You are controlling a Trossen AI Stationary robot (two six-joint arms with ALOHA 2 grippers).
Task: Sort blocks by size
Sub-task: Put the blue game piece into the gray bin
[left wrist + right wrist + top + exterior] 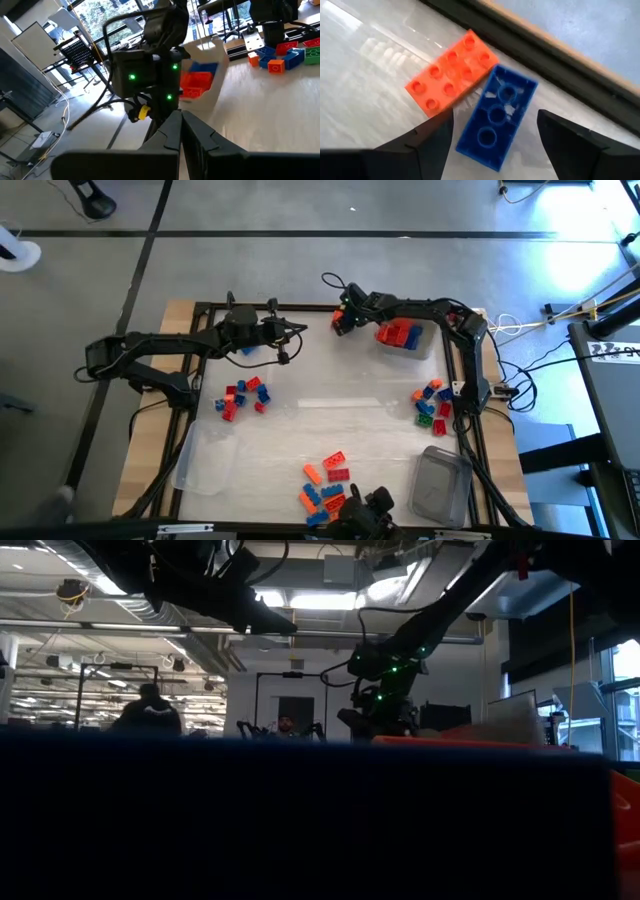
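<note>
An orange brick (pixel 452 72), studs up, and a blue brick (pixel 497 117), hollow side up, lie flat side by side on the white table near its far edge. My right gripper (pixel 495 120) (pixel 343 317) slants down over them, open, one finger on each side of the blue brick without touching it. My left gripper (pixel 292 335) (pixel 181 122) hangs shut and empty above the table, left of the right gripper. Loose blocks lie in piles at the left (pixel 243 395), right (pixel 432 405) and near edge (pixel 325 482).
A clear tub (pixel 428 342) with red and blue blocks (pixel 200 82) stands by the far edge, just right of my right gripper. Two more clear tubs lie near left (pixel 205 462) and near right (pixel 442 480). A dark frame (pixel 530 47) rims the table.
</note>
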